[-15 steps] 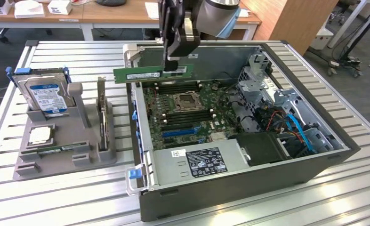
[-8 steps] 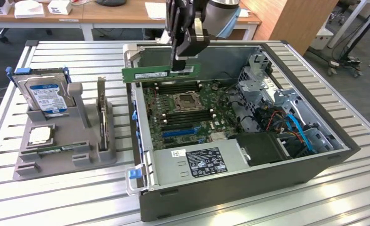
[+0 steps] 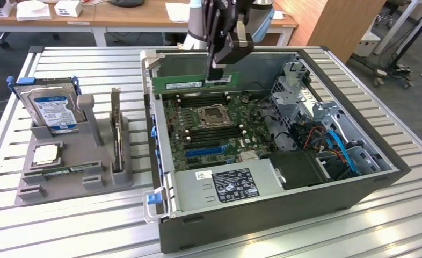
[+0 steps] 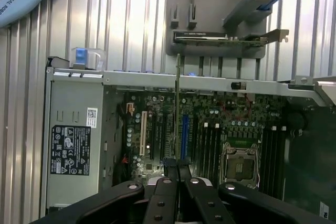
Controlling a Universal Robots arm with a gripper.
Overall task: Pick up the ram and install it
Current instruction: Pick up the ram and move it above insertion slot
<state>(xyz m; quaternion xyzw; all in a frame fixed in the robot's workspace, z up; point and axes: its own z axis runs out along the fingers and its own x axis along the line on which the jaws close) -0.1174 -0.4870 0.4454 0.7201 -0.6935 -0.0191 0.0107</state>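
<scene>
Above the open case point(image 3: 268, 209) and its motherboard point(image 3: 196, 126), carries the ram point(image 3: 182, 85) edge-down and clear of the board, clamped by its upper edge in the gripper point(image 3: 215, 79); looks mid-carry, not yet seated, and likely calls for squaring the stick over a free slot point(image 3: 196, 100) before a straight press.

High oblique exterior view and close downward wrist view, both onto the motherboard point(image 3: 191, 134).
</scene>
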